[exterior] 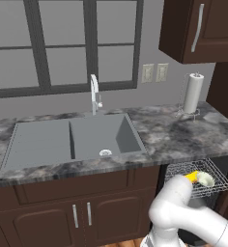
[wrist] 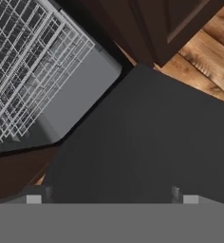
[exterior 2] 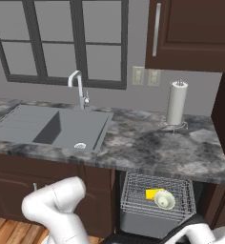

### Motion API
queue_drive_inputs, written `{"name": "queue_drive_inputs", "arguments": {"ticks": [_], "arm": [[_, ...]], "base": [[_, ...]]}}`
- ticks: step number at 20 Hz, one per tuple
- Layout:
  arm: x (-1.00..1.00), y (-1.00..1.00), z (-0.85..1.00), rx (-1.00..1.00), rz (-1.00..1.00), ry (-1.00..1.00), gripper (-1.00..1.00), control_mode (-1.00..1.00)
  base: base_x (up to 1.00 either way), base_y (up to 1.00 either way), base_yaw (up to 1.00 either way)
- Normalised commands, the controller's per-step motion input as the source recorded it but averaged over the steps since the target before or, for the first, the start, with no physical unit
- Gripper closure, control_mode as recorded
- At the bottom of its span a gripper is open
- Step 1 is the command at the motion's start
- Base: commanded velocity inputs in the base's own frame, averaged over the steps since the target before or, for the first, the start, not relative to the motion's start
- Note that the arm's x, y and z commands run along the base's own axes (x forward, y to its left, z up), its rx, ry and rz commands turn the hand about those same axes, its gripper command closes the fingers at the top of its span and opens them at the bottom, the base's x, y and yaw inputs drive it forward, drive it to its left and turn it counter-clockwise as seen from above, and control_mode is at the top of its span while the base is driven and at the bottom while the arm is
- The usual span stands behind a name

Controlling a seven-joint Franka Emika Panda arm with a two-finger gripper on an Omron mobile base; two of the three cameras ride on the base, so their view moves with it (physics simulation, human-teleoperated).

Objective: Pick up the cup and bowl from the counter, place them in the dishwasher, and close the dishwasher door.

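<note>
Double sink (exterior 2: 52, 126) at left in the marbled counter (exterior 2: 148, 143), tap (exterior 2: 78, 88) behind it. Further right, paper-towel roll (exterior 2: 176, 102) upright near the wall. Below the counter, dishwasher (exterior 2: 157, 209) open, wire rack (exterior 2: 133, 200) pulled out. In the rack: cup (exterior 2: 152, 194) on the left, touching the bowl (exterior 2: 165, 200) on its right; same pair visible in the left base view, cup (exterior: 192, 176) beside bowl (exterior: 206, 179). Low down, gripper (wrist: 112, 197) spread wide, holding nothing, poised over the flat, dark dishwasher door (wrist: 147, 137), rack corner (wrist: 33, 61) at upper left.
</note>
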Motion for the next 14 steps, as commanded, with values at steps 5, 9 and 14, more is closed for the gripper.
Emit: {"name": "queue_drive_inputs", "arguments": {"ticks": [5, 9, 14], "arm": [[-0.48, 0.01, -0.09, -0.01, 0.0, -0.03, -1.0, -1.0], [-0.47, 0.1, -0.14, -0.04, 0.0, -0.03, -1.0, -1.0], [-0.58, 0.2, -0.17, -0.05, 0.0, -0.06, -1.0, -1.0]], "base": [[0.0, 0.0, 0.0], [0.0, 0.0, 0.0], [0.0, 0.0, 0.0]]}}
